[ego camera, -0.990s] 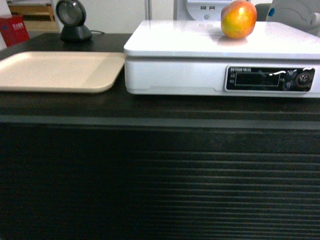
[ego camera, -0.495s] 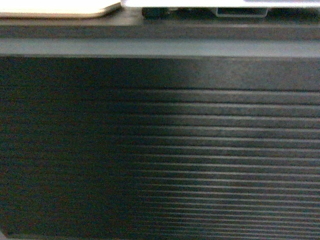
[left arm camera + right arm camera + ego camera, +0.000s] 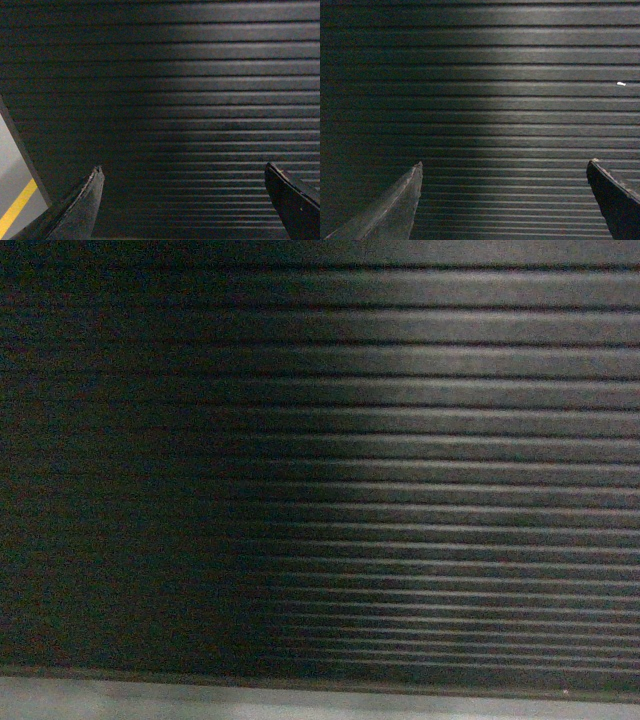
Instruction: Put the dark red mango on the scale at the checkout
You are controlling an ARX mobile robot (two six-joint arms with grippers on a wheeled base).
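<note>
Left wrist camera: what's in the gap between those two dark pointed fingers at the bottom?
Nothing is held there. Between the left gripper's spread fingers, the left wrist view shows only the ribbed slatted front of the checkout beyond them.

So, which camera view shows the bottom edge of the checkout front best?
The head view. There the ribbed checkout front ends at a grey strip along the bottom. The left wrist view shows the front's left edge, with floor and a yellow line beside it. The right wrist view shows only slats between the open fingers.

Checkout (image 3: 400, 440) slatted front ahead; base (image 3: 300, 702) below
</note>
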